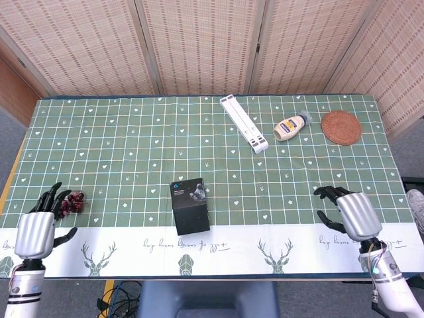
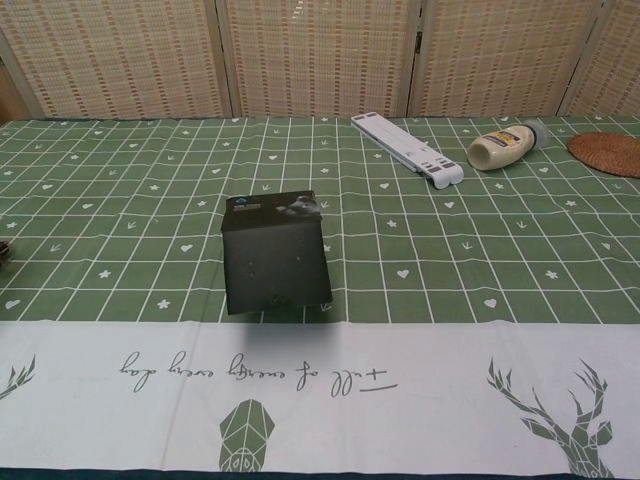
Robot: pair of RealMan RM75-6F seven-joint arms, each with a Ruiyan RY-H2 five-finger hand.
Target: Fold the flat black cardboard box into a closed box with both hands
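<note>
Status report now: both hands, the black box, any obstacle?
Left hand and right hand open, wide apart at table edges. Black box stands closed, untouched. Nothing near it.

The cardboard box [image 1: 190, 206] stands closed near the middle of the table [image 1: 132, 132], toward the near edge. The left hand [image 1: 36, 228] sits at the near left corner, well apart from the box, and just beyond its fingers lies a bunch of grapes [image 1: 71, 202]. The right hand [image 1: 356, 215] sits at the near right, also well apart from the box. Far behind the box and to the right lies a folding stand [image 1: 244, 123], set at a slant. Right of it lies a squeeze bottle [image 1: 291, 126] on its side, and further right, near the far right corner, a woven coaster [image 1: 341, 127].
</note>
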